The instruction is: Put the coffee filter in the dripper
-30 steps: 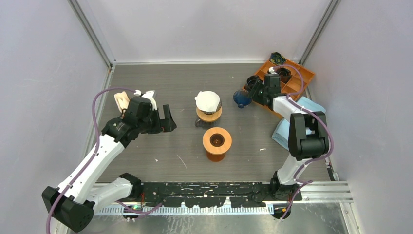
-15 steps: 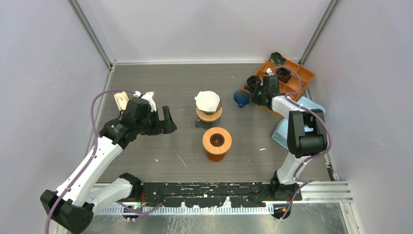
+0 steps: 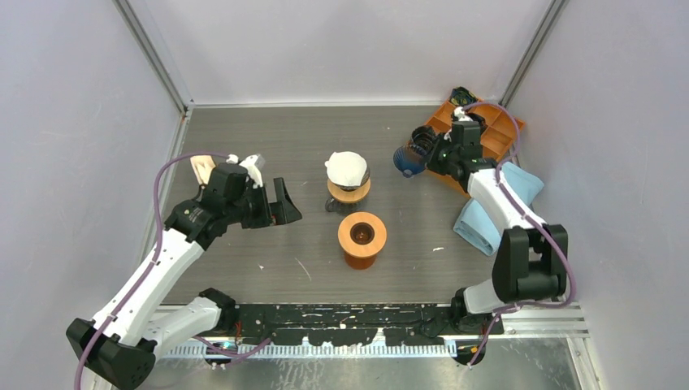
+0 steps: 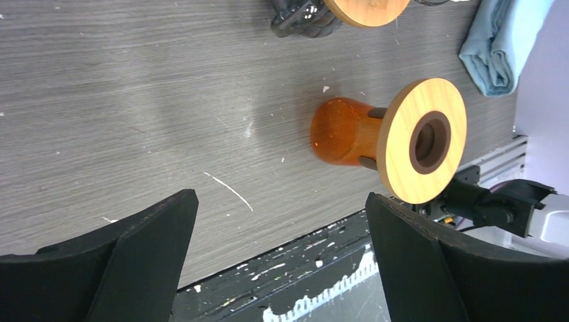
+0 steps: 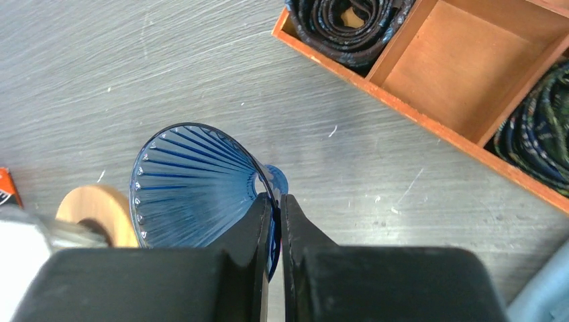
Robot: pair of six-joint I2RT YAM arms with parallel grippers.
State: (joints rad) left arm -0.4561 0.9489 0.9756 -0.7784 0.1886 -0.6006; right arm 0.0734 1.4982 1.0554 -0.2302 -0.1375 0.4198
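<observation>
A blue ribbed glass dripper point(image 3: 404, 161) hangs in my right gripper point(image 3: 422, 154), near the orange organizer. In the right wrist view the dripper point(image 5: 194, 184) is tilted, its open cone facing the camera, and my right gripper point(image 5: 276, 201) is shut on its rim. A white paper coffee filter point(image 3: 347, 169) sits in another dripper on a wooden stand point(image 3: 349, 192) at mid-table. An orange stand with a wooden ring top point(image 3: 361, 236) stands in front of it, also in the left wrist view point(image 4: 396, 137). My left gripper point(image 3: 280, 203) is open and empty, left of the stands.
An orange compartment tray point(image 3: 491, 136) with dark coiled items sits at the back right, also in the right wrist view point(image 5: 470, 74). A light blue cloth point(image 3: 487, 215) lies at the right. A pale object point(image 3: 200, 169) lies behind the left arm.
My right gripper has lifted the blue dripper off the table and tilted it; the right arm's elbow has moved toward the front right. The left arm shifted slightly right.
</observation>
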